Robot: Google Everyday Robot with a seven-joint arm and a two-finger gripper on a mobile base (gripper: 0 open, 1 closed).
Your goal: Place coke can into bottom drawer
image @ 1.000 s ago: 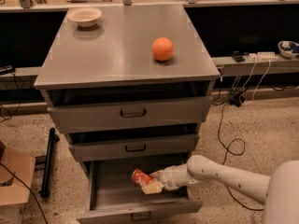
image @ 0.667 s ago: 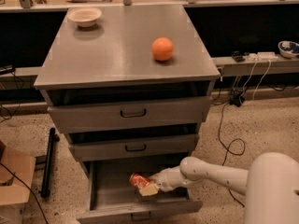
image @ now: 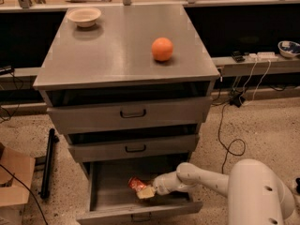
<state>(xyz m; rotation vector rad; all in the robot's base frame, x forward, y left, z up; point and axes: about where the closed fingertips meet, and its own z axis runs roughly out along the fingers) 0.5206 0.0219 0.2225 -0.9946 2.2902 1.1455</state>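
The bottom drawer (image: 105, 182) of the grey cabinet is pulled open, with a plain grey interior. The red coke can (image: 136, 183) lies on its side low inside the drawer, near the middle. My gripper (image: 146, 191) reaches into the drawer from the right on a white arm (image: 201, 178), and its pale fingertips are at the can's right end, opening around it. The right end of the can is hidden by the fingers.
An orange (image: 162, 48) and a white bowl (image: 84, 16) sit on the cabinet top (image: 117, 50). The two upper drawers (image: 131, 112) stand slightly ajar. A cardboard box (image: 14, 182) and a black bar (image: 47, 163) are on the floor at left, cables (image: 229, 139) at right.
The arm has pushed further left and lower into the drawer, carrying the can with it towards the drawer's middle.
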